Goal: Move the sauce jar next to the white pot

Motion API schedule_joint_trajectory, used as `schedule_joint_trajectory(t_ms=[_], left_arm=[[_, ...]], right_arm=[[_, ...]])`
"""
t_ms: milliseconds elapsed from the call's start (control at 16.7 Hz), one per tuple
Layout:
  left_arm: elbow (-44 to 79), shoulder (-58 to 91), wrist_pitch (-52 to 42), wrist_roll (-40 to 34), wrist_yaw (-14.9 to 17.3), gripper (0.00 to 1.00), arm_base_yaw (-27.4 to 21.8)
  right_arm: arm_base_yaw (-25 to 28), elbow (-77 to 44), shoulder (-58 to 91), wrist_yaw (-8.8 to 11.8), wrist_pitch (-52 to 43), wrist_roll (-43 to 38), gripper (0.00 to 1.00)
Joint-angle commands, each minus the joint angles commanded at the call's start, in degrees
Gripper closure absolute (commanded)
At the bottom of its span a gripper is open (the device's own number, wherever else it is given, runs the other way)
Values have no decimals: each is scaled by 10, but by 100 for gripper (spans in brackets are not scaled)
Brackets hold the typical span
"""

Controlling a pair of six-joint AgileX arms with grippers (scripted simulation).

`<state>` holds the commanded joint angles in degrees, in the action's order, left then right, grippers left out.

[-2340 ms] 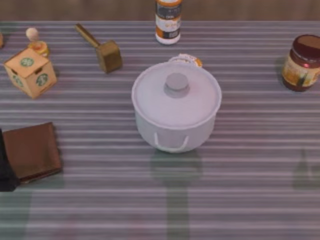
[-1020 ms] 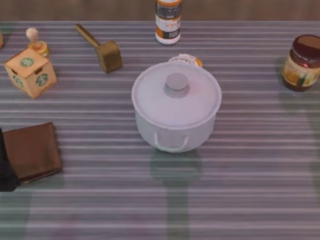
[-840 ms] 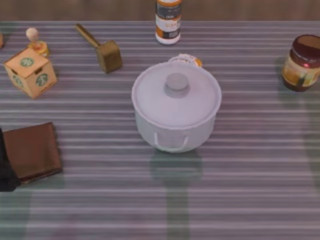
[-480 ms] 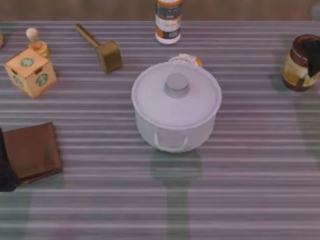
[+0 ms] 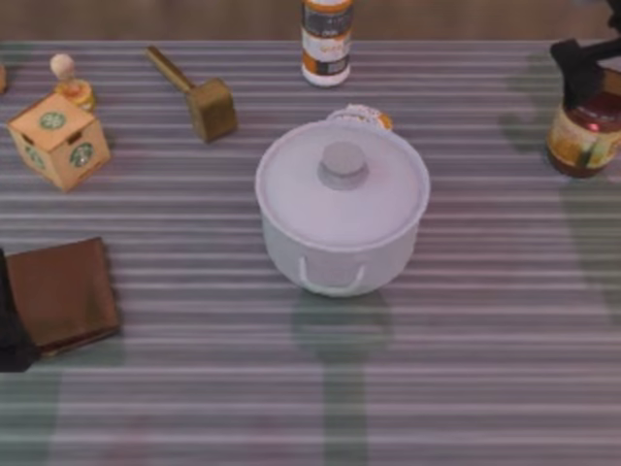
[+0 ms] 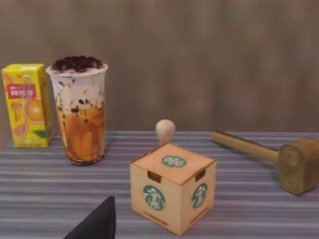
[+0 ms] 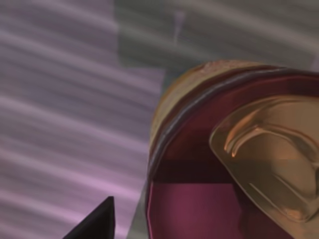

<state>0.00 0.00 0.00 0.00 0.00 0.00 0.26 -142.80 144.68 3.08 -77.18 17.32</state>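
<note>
The sauce jar (image 5: 582, 138), squat with a yellow-orange label and dark red contents, stands at the table's far right edge, well apart from the white pot (image 5: 342, 209) in the middle. My right gripper (image 5: 588, 66) hangs over the jar and covers its lid from above. In the right wrist view the maroon jar (image 7: 234, 164) fills the picture, and one dark fingertip (image 7: 97, 221) stands beside it with a gap between; the gripper is open. My left gripper (image 5: 10, 335) is parked at the left edge, open, holding nothing.
An orange-and-white bottle (image 5: 326, 39) stands behind the pot, and a small orange-and-white thing (image 5: 361, 116) lies against its far side. On the left are a wooden mallet (image 5: 199, 92), a logo box (image 5: 58, 139) and a brown pad (image 5: 63, 294). A drink cup (image 6: 79, 109) and a juice carton (image 6: 27, 104) stand far left.
My right gripper has come in from the right edge and now sits over the sauce jar's lid. The jar, the pot and the left arm have not moved.
</note>
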Motion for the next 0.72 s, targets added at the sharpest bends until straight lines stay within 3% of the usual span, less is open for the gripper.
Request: schedule_joint_trajectory(t_ms=[360,720], left_arm=[[0,0,0,0,0,0,0],[0,0,0,0,0,0,0]], right_arm=[[-1,10,0,0,9,0,0],[4,77,15,-1,93,-4,0]])
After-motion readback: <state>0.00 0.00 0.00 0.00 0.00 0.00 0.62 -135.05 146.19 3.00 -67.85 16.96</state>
